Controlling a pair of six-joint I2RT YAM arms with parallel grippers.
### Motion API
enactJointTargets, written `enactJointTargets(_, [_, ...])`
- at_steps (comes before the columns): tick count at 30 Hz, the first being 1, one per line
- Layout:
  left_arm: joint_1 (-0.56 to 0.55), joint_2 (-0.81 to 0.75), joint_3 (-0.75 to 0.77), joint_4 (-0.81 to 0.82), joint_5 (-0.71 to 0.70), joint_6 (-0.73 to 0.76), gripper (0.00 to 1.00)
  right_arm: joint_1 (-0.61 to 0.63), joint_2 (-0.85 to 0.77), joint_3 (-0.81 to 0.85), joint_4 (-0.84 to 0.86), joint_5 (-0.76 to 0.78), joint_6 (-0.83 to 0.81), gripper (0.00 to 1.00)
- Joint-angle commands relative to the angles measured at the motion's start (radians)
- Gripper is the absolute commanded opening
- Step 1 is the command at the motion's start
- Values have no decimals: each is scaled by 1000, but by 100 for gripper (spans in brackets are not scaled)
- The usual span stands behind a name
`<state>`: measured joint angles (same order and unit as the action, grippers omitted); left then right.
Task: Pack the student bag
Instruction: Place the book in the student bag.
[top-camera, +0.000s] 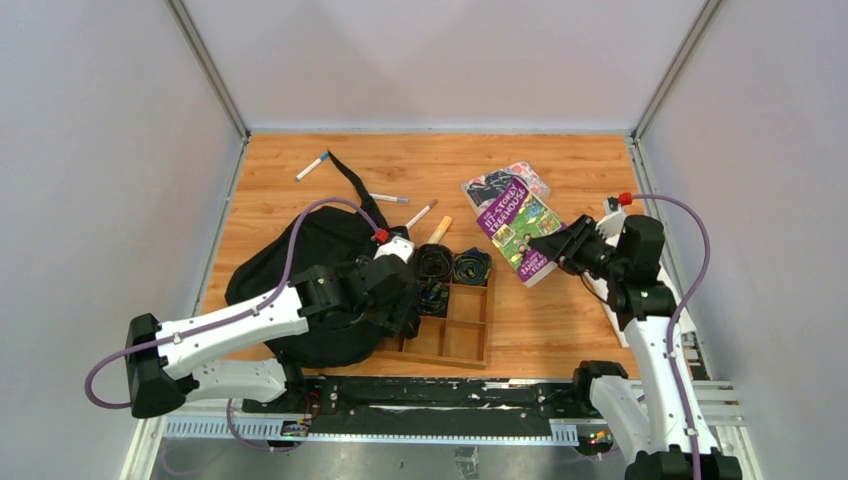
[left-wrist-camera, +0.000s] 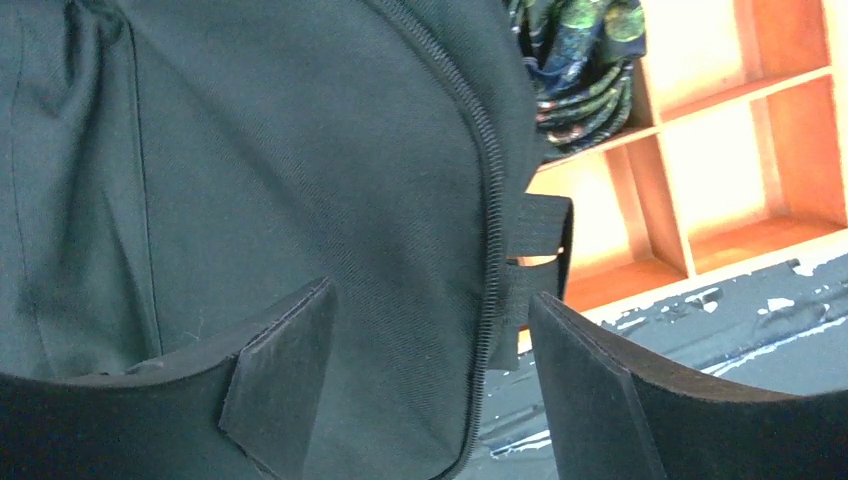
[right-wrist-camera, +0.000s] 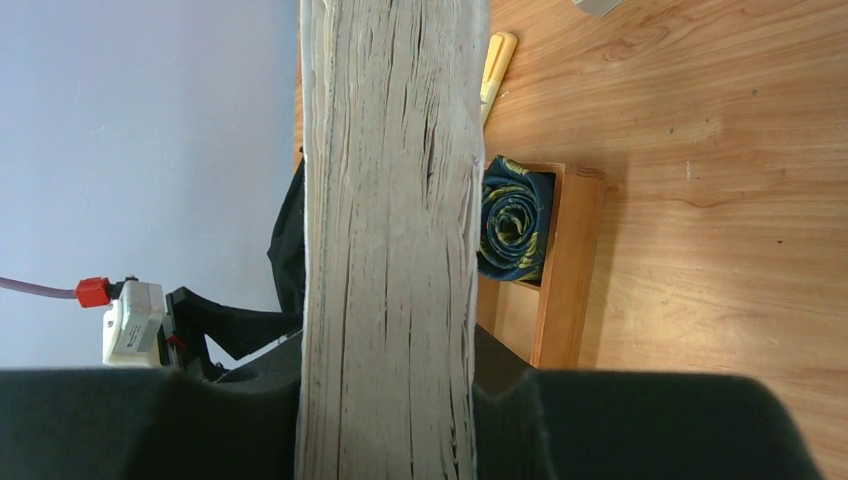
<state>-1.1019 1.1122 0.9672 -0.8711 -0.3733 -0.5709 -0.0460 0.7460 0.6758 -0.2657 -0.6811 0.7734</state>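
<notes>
**Top external: floppy bag (top-camera: 318, 240) lies left, beside the tray (top-camera: 487, 322)**

My left tool (left-wrist-camera: 430, 330) stands spread over the bag's zip. Soft, limp cloth, I judge; grip the stiffer zip edge. My right tool (top-camera: 562, 246) pinches the book (top-camera: 518, 222).

Black student bag (top-camera: 330, 240) lies crumpled (strap trailing) left.

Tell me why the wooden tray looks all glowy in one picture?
Left wrist view: the wooden tray is washed out by bright light, while the student bag looks greyish-green. Right wrist view: the book shows sharp page edges. Top external view: even light, only soft shadows.
</notes>
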Motion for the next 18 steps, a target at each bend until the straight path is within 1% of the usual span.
enactJointTargets(1, [-4, -21, -40, -11, -86, -58, 71, -11, -34, -3, 39, -37, -5, 0])
enactJointTargets(4, [-4, -15, -48, -31, -83, -54, 53, -12, -43, 2, 19, -32, -12, 0])
enactJointTargets(6, [-4, -10, -46, -44, -99, -50, 44, -11, -48, 5, 16, -35, -11, 0])
enactJointTargets(9, [-4, -9, -23, -89, -143, -52, 21, -11, -52, 12, 14, -55, -15, 0])
enactJointTargets(12, [-3, -20, 32, -165, -194, -43, 3, -9, -47, 24, 9, -88, -32, 0])
enactJointTargets(13, [-1, -28, 53, -183, -204, -27, 0, -2, -37, 28, -4, -84, -30, 0])
enactJointTargets(15, [18, -58, 71, -202, -207, 14, 0, 36, 4, 23, 26, -97, -14, 0])
enactJointTargets(18, [136, -118, 94, -234, -153, 32, 0, 198, 83, 48, 109, -74, 18, 0])
